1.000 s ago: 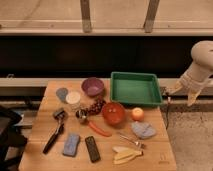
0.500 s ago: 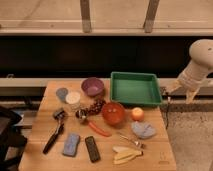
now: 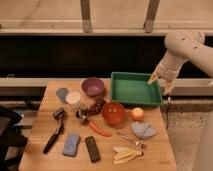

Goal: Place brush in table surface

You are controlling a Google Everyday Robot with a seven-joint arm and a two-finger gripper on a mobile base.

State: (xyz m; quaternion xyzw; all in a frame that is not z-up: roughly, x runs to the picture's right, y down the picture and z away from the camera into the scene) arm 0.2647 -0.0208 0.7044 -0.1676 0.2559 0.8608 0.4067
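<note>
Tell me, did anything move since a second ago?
The tool, open and empty, slid a little toward the green tray and now hangs by its right rim. Nothing was grabbed or dropped. The brush and everything else on the table surface stayed put.

I find no legible text, label, brand or number on anything in view. A small dark mark near the front right corner of the table surface cannot be read. The gripper hangs at the right rim of the green tray; no marking on it can be made out.
</note>
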